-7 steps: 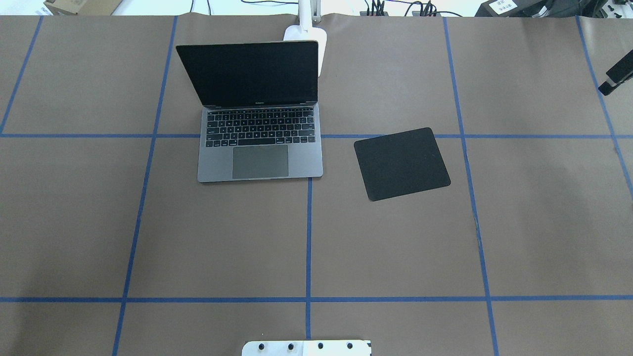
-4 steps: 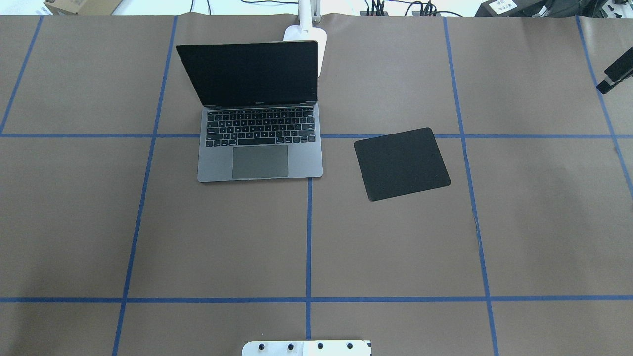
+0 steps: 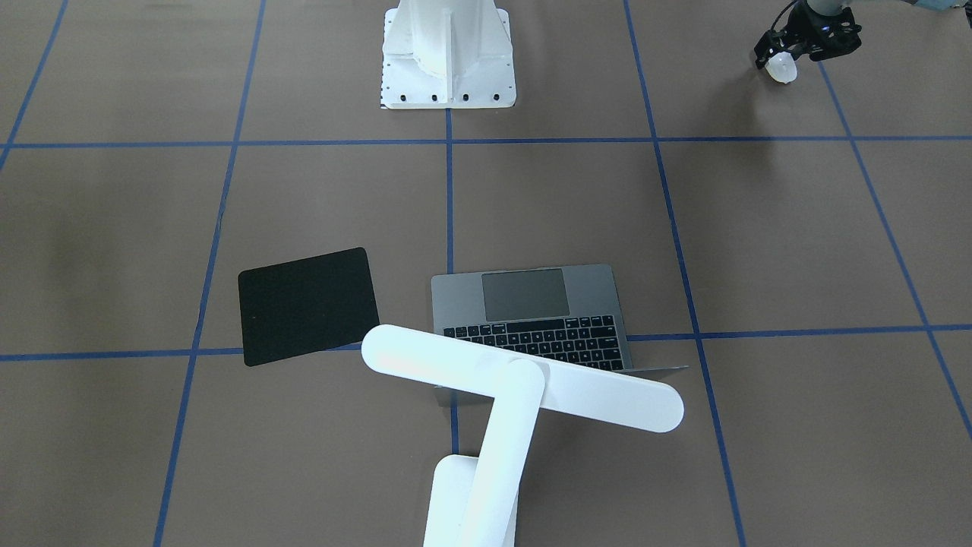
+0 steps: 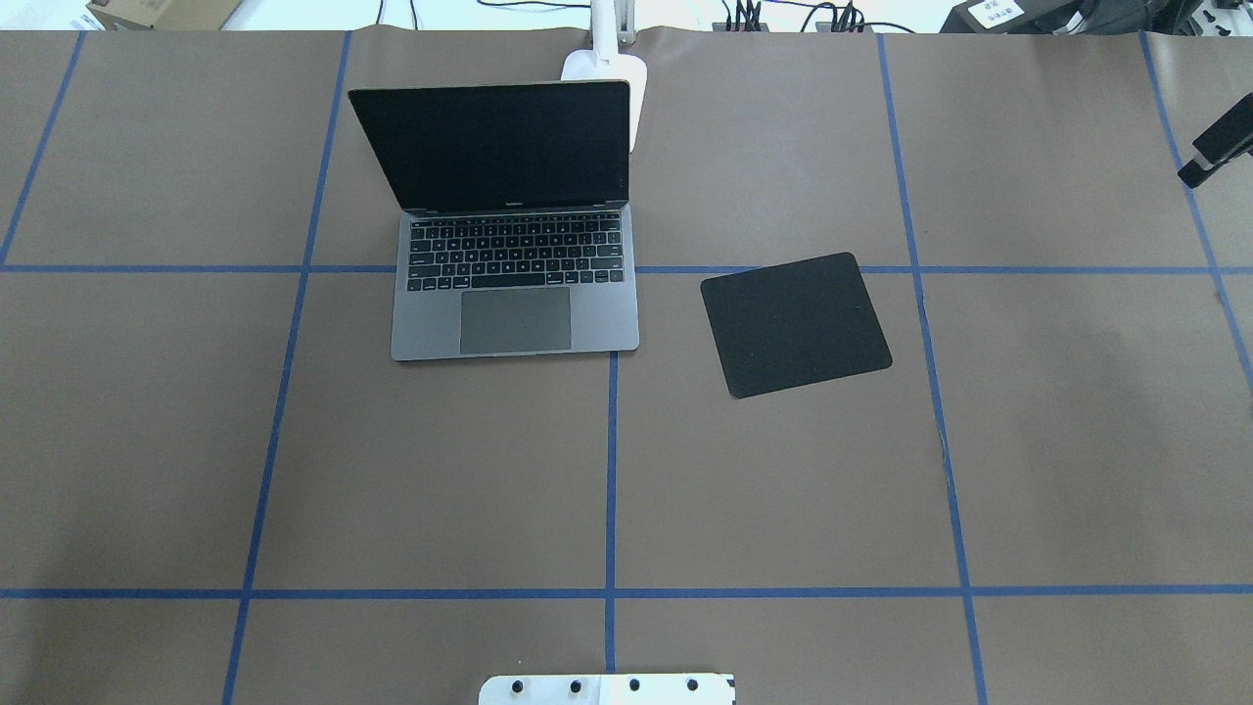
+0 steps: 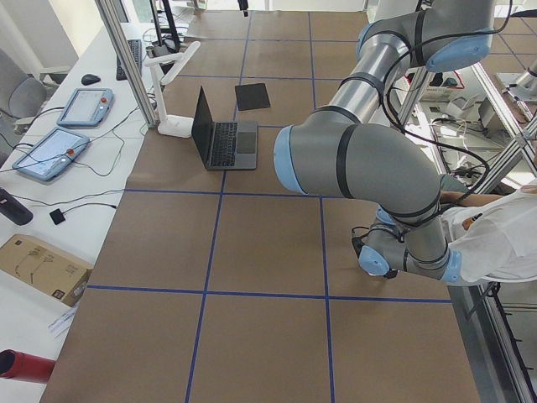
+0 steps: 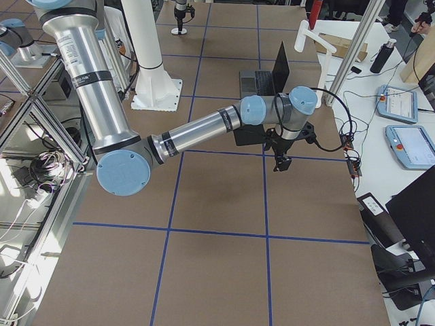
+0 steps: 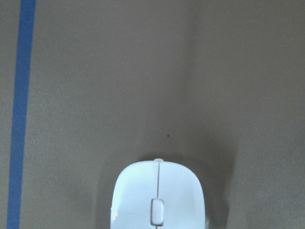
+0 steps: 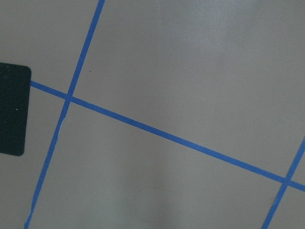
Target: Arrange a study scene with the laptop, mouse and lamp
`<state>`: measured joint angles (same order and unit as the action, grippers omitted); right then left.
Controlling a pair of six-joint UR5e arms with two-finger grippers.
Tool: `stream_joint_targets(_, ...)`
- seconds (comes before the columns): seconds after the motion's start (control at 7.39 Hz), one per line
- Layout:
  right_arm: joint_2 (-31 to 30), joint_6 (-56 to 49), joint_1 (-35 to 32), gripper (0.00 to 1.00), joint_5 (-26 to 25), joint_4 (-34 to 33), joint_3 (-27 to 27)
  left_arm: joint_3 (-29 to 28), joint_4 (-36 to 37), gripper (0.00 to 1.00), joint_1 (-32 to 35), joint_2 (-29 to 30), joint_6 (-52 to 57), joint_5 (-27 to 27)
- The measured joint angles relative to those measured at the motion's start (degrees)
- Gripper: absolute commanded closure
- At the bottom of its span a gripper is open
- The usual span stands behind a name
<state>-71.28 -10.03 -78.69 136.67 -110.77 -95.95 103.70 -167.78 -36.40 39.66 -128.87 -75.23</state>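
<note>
Right end effector [image 4: 1212, 157] shifted slightly, mouse [image 7: 157, 198] at left end effector [image 3: 784, 61] tip

Counter [image 4: 783, 490]: broad flat top covered in matte brown paper, divided into large rectangles by blue tape lines [image 4: 610, 470]. Paper slightly creased along the 12 o'clock edge in the overhead view.

Light: even and diffuse, shadows soft and faint.

Exterior left view, 9 o'clock side: long white side desk [image 5: 25, 323] beside the counter, carrying two light-grey handheld control tablets [image 5: 86, 107], loose black cables and a flat brown cardboard box [image 5: 42, 269] toward 8 o'clock. Grey office chair [image 5: 21, 96] at 10 o'clock. Silver aluminium frame post [image 5: 130, 63] stands at the counter's edge, 11 o'clock.
</note>
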Motion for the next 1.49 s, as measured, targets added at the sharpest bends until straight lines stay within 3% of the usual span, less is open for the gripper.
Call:
stream_joint_targets(0.27,0.02,0.12,0.31,0.01,0.0,-0.01,-0.12,-0.3,-0.18,0.39,-0.27,-0.01,-1.13,0.0)
stream_joint_targets(0.81,0.0,0.2,0.65,0.01,0.0,-0.05,-0.37,0.28,-4.75,0.39,-0.49,-0.05,-1.5,0.18)
stream_joint_targets(1.49,-0.26,0.33,1.3,0.01,0.0,-0.01,-0.18,11.13,-5.82,0.38,0.89,-1.4,-1.02,2.45)
